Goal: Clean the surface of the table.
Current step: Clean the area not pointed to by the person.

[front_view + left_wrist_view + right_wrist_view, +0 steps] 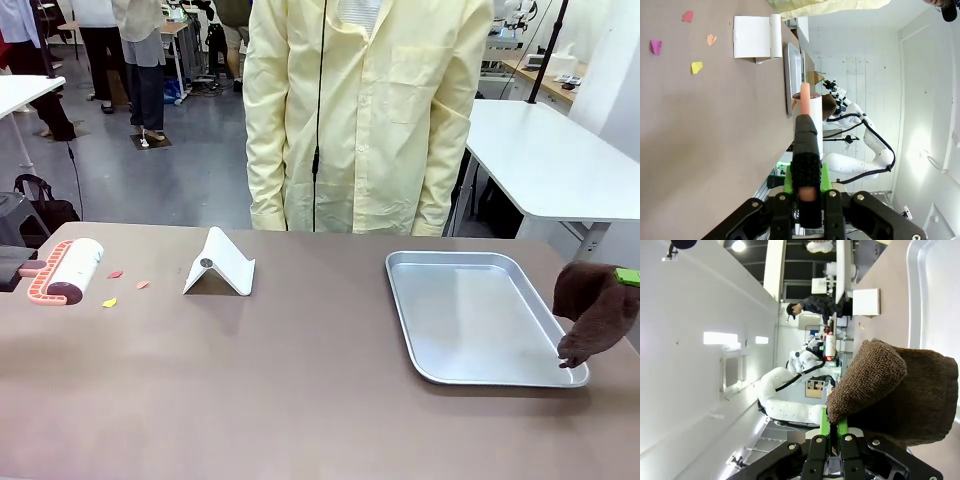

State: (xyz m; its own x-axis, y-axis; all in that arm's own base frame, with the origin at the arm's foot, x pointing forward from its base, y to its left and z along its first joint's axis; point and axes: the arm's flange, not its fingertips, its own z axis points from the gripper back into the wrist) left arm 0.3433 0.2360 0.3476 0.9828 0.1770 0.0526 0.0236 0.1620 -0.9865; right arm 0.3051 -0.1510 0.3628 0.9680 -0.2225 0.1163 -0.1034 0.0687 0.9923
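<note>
The table (300, 400) spans the whole foreground: hard, flat, matte, nothing to grab, so I'd say you just press tools onto it. By the tray (397, 300) corner, the right gripper (832, 429) pinches a soft brown cloth (597, 308). The left gripper (806, 182) is clamped on the lint roller (70, 270) handle, near light paper scraps (110, 301).

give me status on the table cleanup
Left gripper shut on lint roller. Right gripper shut on brown cloth. Paper scraps on table beside lint roller. White stand, metal tray may block wiping.
</note>
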